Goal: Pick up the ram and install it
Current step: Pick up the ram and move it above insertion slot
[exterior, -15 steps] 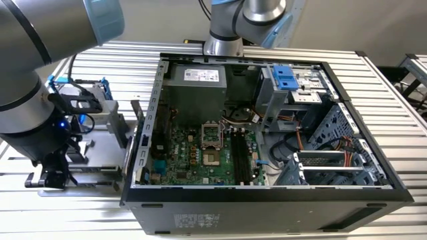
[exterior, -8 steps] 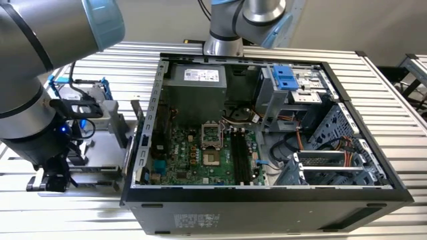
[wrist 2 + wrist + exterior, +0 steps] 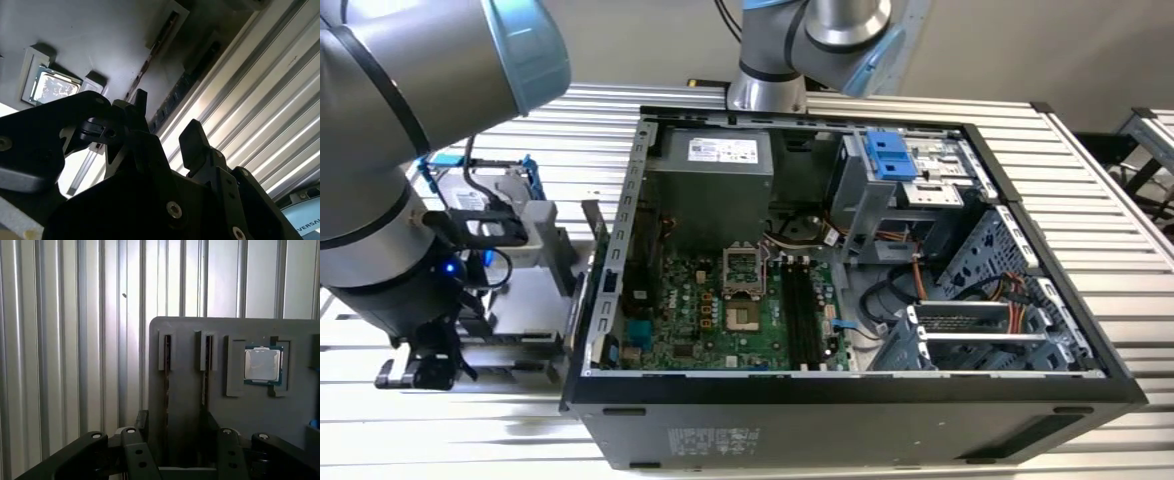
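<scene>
The ram, edge-up in its tray, looks light, stiff and fragile; pinch its flat sides. The claw gapes empty.

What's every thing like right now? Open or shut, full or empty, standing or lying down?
gripper: open, holding nothing, over the gray tray.
ram: standing on edge in a tray slot, not picked up.
second stick: the same, in the next slot.
processor chip: lying flat in its tray pocket.
computer case: lying on its side, cover off.
black motherboard slots: empty.
</scene>
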